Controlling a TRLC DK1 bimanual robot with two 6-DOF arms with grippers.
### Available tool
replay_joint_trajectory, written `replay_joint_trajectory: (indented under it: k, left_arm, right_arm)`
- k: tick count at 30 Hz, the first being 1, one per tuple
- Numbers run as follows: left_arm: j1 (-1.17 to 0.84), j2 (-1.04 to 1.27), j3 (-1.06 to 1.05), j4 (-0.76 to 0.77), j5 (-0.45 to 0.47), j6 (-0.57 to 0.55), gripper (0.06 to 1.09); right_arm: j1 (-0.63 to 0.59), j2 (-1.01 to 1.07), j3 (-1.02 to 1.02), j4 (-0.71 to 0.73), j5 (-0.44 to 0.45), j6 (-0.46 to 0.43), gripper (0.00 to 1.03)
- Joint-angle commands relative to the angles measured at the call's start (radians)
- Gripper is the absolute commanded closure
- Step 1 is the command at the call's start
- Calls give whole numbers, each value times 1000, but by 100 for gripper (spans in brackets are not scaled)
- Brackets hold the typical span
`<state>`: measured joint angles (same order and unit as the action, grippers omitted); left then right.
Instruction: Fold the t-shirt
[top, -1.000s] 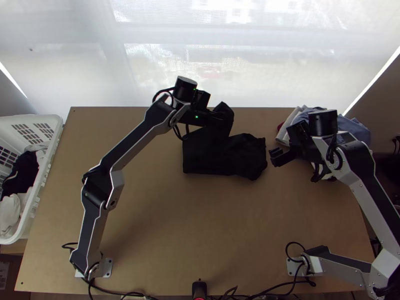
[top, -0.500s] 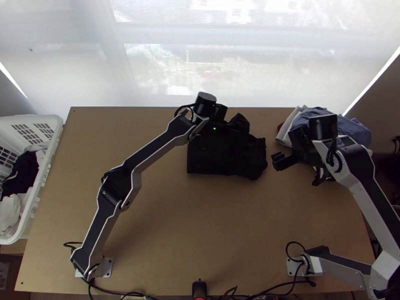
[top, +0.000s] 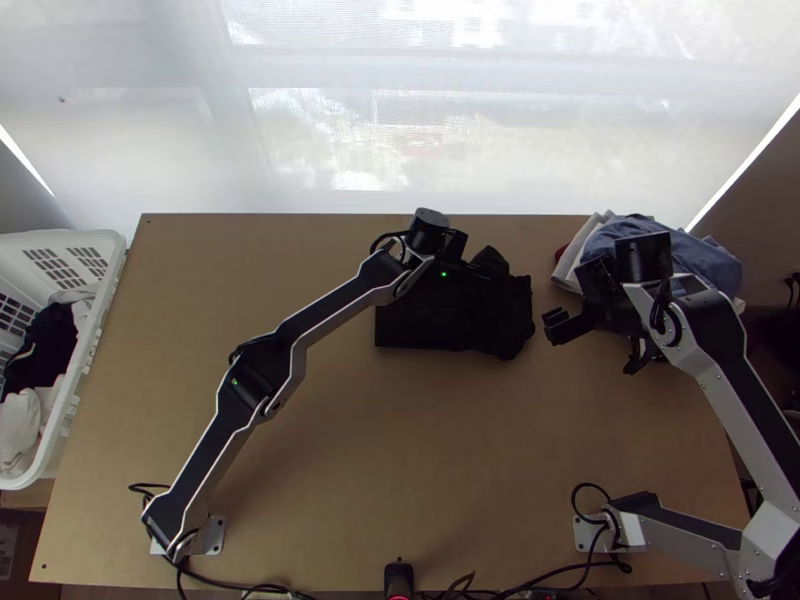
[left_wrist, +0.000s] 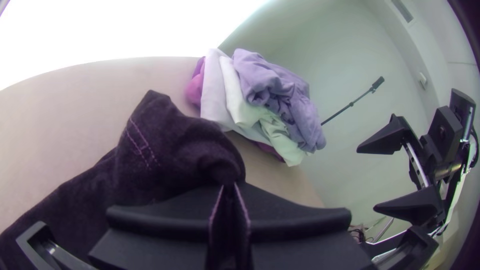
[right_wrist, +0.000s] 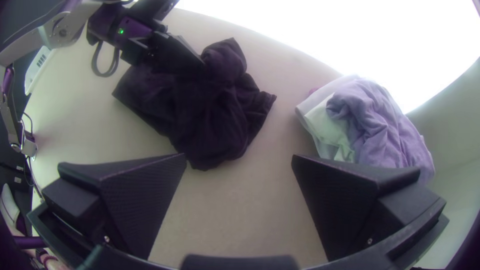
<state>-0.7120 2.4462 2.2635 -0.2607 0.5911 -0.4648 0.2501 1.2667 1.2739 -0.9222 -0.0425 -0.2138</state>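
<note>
Bright window (top: 330, 120) behind the table (top: 300, 450) | shirt (top: 430, 325) rumpled, part-folded, toward its far side | left tool (left_wrist: 229, 186) pinching cloth; right tool (right_wrist: 239, 156) spread | looks soft, light, limp; I'd grip a flat corner, layers together

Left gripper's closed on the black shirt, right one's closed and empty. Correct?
No, the right gripper is open: the right wrist view shows its fingers wide apart. The rest holds: it's empty, and the left gripper is closed on the black shirt.
</note>
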Motion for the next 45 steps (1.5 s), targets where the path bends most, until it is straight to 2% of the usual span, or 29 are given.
replay_joint_trajectory:
  k: [1, 2, 4, 6, 7, 14, 18, 20, 25, 30, 34, 41, 45]
  left_arm:
    - [-29, 45, 14, 64, -1, -55, 104]
    - [-29, 48, 10, 64, -1, -57, 89]
    - [-24, 53, 7, 60, 3, -57, 47]
    - [-14, 45, 7, 60, 27, -57, 14]
    - [-7, 34, 7, 51, 32, -63, 10]
    - [148, -142, -48, -158, 118, -25, 10]
    - [283, -231, -51, -388, 176, 86, 10]
    - [332, -251, -96, -526, 191, 212, 10]
    - [385, -332, -378, -549, 188, 321, 10]
    - [362, -377, -479, -542, 184, 328, 10]
    - [341, -383, -478, -538, 151, 328, 10]
    - [327, -371, -449, -540, 134, 328, 10]
    - [316, -342, -395, -552, 121, 321, 10]
  right_arm:
    - [6, 2, 12, -6, 3, -2, 5]
    - [6, 2, 21, -12, 4, -4, 5]
    - [2, 3, 24, -17, 6, -4, 5]
    - [0, 2, 7, -17, 6, -4, 5]
    - [2, 2, -1, -15, 6, -4, 5]
    - [31, 80, 13, 72, 6, -24, 5]
    - [75, 197, 90, 163, 6, -35, 5]
    - [117, 280, 147, 210, 6, -29, 5]
    - [213, 530, 272, 298, 4, 5, 5]
    - [273, 685, 288, 362, -13, 19, 5]
    - [241, 642, 137, 407, -30, 19, 5]
    - [115, 359, -185, 421, -42, -15, 5]
    - [83, 212, -306, 419, -42, -22, 5]
